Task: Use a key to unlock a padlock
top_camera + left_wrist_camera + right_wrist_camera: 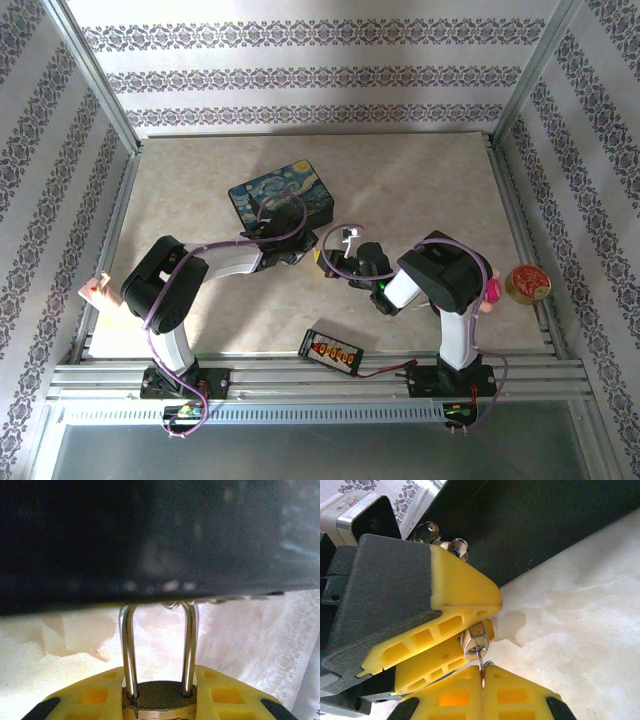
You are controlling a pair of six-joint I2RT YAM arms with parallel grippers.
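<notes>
Pinching the thin, rigid key (481, 659) with my right end effector (483, 679); left end effector (160, 697) clamps the stiff padlock (159, 704) at twelve o'clock

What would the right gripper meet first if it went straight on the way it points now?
The padlock, held just ahead in the left gripper. The right gripper is shut on the key, whose tip seems to touch the lock's keyhole face; depth is unclear.

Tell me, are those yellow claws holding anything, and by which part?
The left gripper clamps the padlock by its brass body; the right gripper pinches the key by its head end, blade toward the padlock.
</notes>
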